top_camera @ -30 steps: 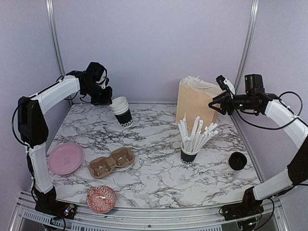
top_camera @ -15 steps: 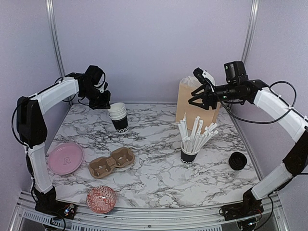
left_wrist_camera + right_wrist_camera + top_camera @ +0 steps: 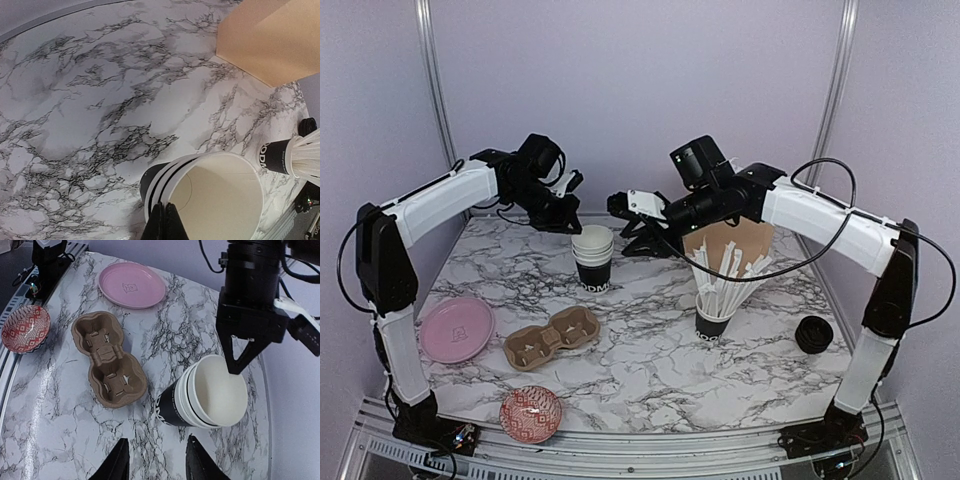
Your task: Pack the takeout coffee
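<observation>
The left tool (image 3: 237, 362) is pressed together on the left rim of the cup stack (image 3: 200, 400), 1 finger inside the top cup and 1 outside. The stack looks like 3 nested takeout coffee cups. It is over the marble surface (image 3: 650, 370), between the cardboard carrier (image 3: 552, 338) and the paper bag (image 3: 750, 240). I cannot tell whether its base touches the surface. The right tool (image 3: 157, 460) hovers just beside the stack, its jaws spread and holding nothing.

The main risk is the thin grip. A pinch on 1 wall of the rim lets the stack pivot or slip if the right tool bumps it on approach. If the right tool closes on the black outer wall to pull 1 cup free, friction between the nested cups may drag 2 off together, or tear the rim out of the left pinch. Squeezing too hard would likely crush the paper wall. The right forearm also reaches above the cup of straws (image 3: 713, 322), so a low sweep could tip it.
</observation>
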Controlling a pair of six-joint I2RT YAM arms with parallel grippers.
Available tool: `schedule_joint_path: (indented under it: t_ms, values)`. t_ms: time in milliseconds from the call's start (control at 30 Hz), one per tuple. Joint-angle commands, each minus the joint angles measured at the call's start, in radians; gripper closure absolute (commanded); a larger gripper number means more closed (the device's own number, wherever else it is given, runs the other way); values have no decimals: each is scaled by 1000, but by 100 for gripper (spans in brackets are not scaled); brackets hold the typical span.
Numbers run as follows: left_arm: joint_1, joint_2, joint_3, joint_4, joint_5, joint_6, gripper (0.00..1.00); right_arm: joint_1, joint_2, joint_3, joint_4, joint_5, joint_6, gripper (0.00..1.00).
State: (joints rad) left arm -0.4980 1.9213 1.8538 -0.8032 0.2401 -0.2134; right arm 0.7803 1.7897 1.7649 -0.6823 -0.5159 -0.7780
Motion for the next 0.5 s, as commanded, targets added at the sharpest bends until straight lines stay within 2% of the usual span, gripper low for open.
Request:
schedule_joint_path:
  t_ms: [0,467]
  values:
    - [-60,-49,51,-60,105,45,100,69,10,72,-41,85,-122,62]
    - [-164,-62,101,-118,91,64,100,103,70,117,-142,139,-168,62]
